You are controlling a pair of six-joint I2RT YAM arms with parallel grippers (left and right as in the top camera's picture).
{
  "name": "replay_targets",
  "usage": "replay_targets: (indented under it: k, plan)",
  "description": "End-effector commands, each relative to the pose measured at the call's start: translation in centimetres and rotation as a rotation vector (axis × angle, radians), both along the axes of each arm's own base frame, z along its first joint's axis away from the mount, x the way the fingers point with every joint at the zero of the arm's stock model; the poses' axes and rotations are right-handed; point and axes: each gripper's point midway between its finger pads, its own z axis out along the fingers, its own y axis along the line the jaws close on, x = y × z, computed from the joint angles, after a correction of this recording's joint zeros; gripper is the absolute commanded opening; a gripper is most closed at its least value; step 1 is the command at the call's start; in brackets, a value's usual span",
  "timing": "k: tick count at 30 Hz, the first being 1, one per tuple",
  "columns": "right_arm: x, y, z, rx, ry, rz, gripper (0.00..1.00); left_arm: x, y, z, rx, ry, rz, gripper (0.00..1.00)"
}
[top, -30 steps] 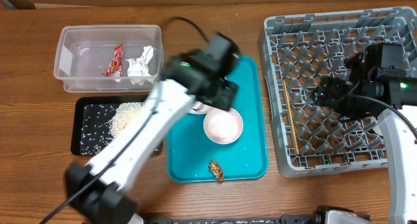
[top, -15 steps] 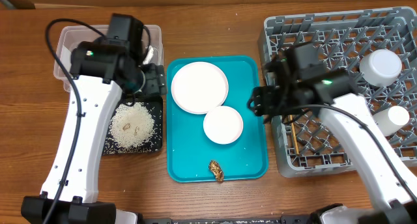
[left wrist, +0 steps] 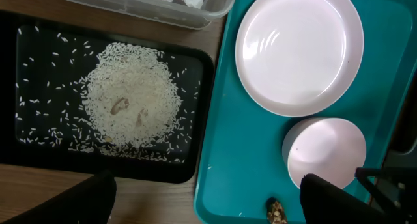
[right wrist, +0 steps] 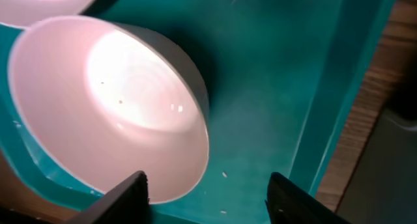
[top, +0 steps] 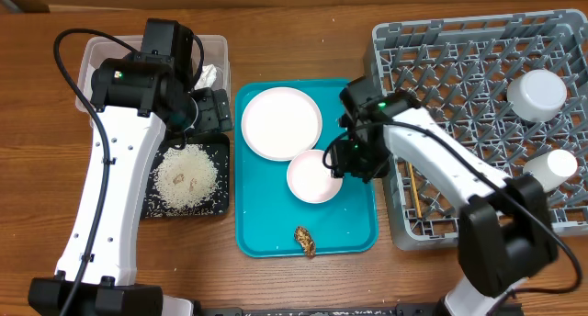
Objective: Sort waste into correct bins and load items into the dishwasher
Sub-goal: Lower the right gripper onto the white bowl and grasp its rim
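Note:
On the teal tray lie a large white plate, a smaller white dish and a brown food lump. My right gripper is at the dish's right edge. In the right wrist view it is open, one finger over the dish rim, the other over the tray. My left gripper hangs open and empty above the black tray with its rice pile. The clear tub holds a white napkin.
The grey dish rack fills the right side, with a white bowl, a small white cup and chopsticks in it. Bare wooden table runs along the front edge. My left arm hides part of the tub.
My left arm swung from over the teal tray to the black tray's edge, uncovering the plate. My right arm came from the rack down to the small dish, uncovering the bowl and cup.

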Motion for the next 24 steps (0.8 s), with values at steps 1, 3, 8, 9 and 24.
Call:
replay_targets:
  k: [1,3,8,9,24]
  plan:
    - [0.0,0.3,-1.1,-0.015,0.015,0.000,0.57,0.2,-0.1,0.6,-0.013,-0.021,0.009,0.93]
    - [0.2,0.4,-1.4,-0.015,0.016,0.000,0.50,0.2,-0.1,0.6,-0.013,-0.021,0.009,0.93]
    - [0.1,0.4,-2.4,-0.026,0.037,0.000,0.39,0.2,-0.1,0.6,-0.013,-0.021,0.009,0.94]
    - [0.1,0.4,-2.6,-0.028,0.042,0.000,0.38,0.2,-0.1,0.6,-0.013,-0.021,0.009,0.93]
    - [0.1,0.4,-2.9,-0.032,0.049,0.000,0.04,0.2,-0.1,0.6,-0.013,-0.020,0.009,0.95]
